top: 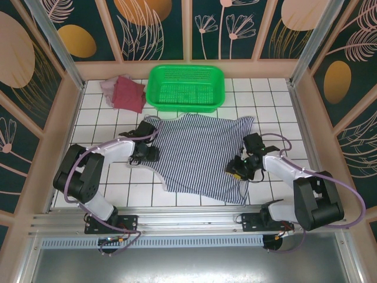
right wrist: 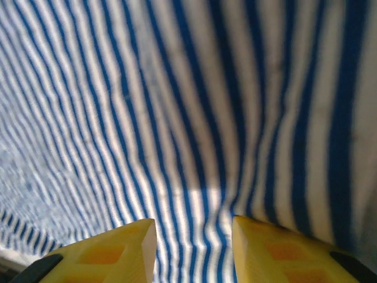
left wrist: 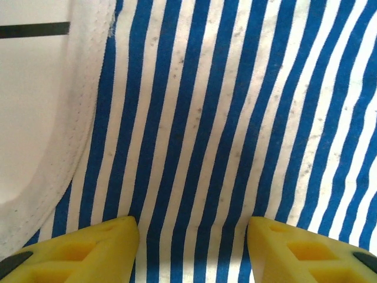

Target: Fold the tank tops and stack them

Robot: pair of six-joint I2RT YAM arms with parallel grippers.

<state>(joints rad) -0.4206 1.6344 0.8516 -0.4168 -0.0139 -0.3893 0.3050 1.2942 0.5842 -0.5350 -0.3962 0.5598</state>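
From above, the striped top [top: 200,156] lies spread open in the middle of the white tiled table [top: 283,118], just in front of the green basket [top: 184,108]. Its navy and white stripes run mostly from far to near. The cloth is nearly flat, with some rumpling along its near right edge. At the far left, beside the basket, the maroon top [top: 131,94] sits folded on the pink top [top: 109,87]. The left gripper [top: 148,154] is down at the striped top's left edge. The right gripper [top: 237,170] is down at its right edge.

In the left wrist view, the left gripper [left wrist: 191,250] has its yellow fingers [left wrist: 88,247] well apart, open over the striped cloth [left wrist: 224,118] with nothing pinched. The stripes are smooth here. A white hem [left wrist: 76,147] curves down the left, with bare table beyond it.

In the right wrist view, the right gripper [right wrist: 193,242] is also parted, though more narrowly. Striped cloth [right wrist: 177,106] shows between its fingers [right wrist: 283,250], unclamped. The fabric looks wavy here, and its stripes bend towards the gap.
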